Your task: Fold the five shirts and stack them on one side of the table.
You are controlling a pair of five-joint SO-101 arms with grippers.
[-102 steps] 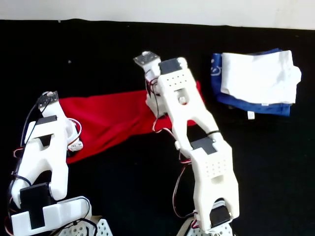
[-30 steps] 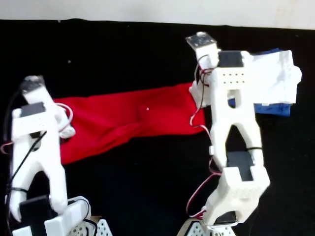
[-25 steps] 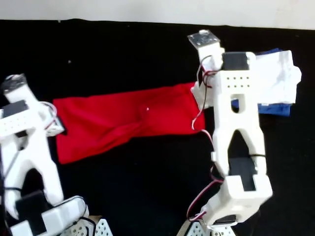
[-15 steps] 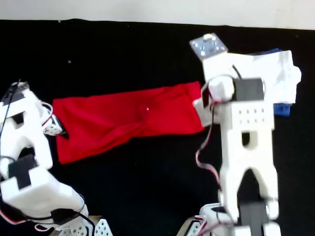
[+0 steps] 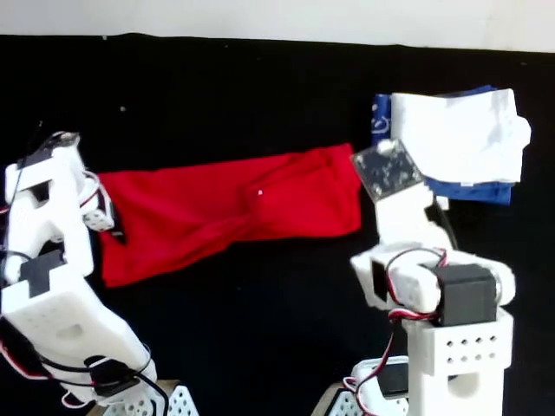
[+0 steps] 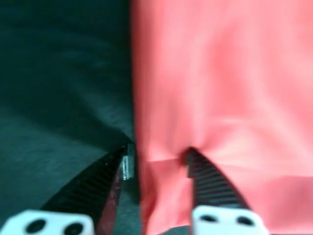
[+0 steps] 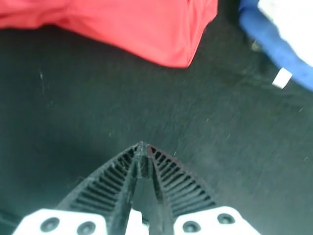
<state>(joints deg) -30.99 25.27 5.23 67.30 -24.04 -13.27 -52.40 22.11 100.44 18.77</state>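
Observation:
A red shirt (image 5: 234, 208), folded into a long strip, lies across the middle of the black table. My left gripper (image 6: 159, 151) is open at the strip's left end (image 5: 108, 224), with the cloth's edge (image 6: 146, 161) between its jaws. My right gripper (image 7: 143, 146) is shut on nothing and hangs over bare table in front of the red shirt's right corner (image 7: 171, 39). At the back right, a folded white shirt (image 5: 455, 134) lies on a folded blue shirt (image 5: 468, 189).
The right arm (image 5: 425, 277) stands near the front right, close to the blue shirt's (image 7: 266, 36) front edge. A small white tag (image 7: 282, 78) lies beside the stack. The table's far edge (image 5: 260, 39) meets a white wall.
My right gripper has lifted away from the red shirt's right end and drawn back toward the front. The left arm has swung at the left end. The strip now lies stretched out.

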